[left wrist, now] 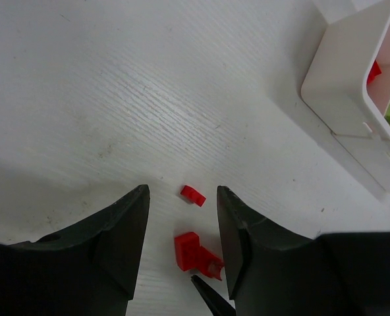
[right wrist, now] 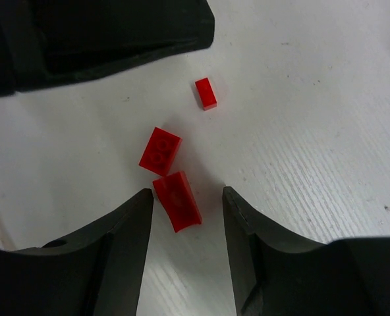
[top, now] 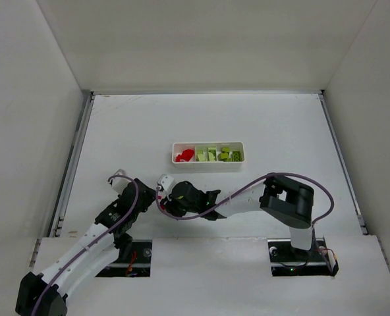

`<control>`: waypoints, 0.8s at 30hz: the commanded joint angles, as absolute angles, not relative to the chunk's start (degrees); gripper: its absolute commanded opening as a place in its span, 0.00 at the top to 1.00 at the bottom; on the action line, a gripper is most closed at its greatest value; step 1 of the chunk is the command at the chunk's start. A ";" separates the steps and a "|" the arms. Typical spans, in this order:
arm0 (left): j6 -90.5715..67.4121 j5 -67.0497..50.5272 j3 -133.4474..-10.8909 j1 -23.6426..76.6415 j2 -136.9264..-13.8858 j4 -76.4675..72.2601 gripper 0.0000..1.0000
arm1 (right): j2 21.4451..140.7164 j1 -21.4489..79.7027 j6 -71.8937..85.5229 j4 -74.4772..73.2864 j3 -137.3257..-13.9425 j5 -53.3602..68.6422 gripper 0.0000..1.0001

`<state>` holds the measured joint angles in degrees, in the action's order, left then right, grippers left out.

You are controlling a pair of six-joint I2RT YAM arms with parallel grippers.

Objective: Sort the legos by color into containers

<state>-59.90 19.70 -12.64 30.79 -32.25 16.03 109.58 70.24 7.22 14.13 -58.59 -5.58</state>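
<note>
Seen from above, a long white tray (top: pixel 208 162) sits mid-frame on the white table (top: pixel 280 125). Its left compartment holds red legos (top: pixel 184 155); the middle and right compartments hold yellow-green legos (top: pixel 221 155). Below and left of the tray, the two arms meet.

In the right wrist view, three loose red bricks (right wrist: pixel 161 151) lie on the table. The right pincer (right wrist: pixel 187 197) stands apart around the lowest one, gripping nothing.

In the left wrist view, the left pincer (left wrist: pixel 182 210) is also apart. Three red bricks lie between its fingers, and none is held.

White table (top: pixel 280 118) w/ plain white walls (top: pixel 208 39) on 3 sides
</note>
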 commanded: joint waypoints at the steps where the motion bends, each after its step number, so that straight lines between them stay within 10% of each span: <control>1: -61.09 19.25 -12.83 30.28 -33.75 15.56 0.58 | 111.18 71.41 5.80 13.45 -60.99 -6.86 0.50; 8: -60.82 19.25 -13.36 30.63 -34.54 15.65 0.58 | 108.73 71.59 6.50 13.36 -59.33 -8.52 0.74; 24: -57.93 22.06 -14.24 35.28 -40.69 8.79 0.59 | 95.79 54.46 13.26 15.82 -61.60 -12.57 0.77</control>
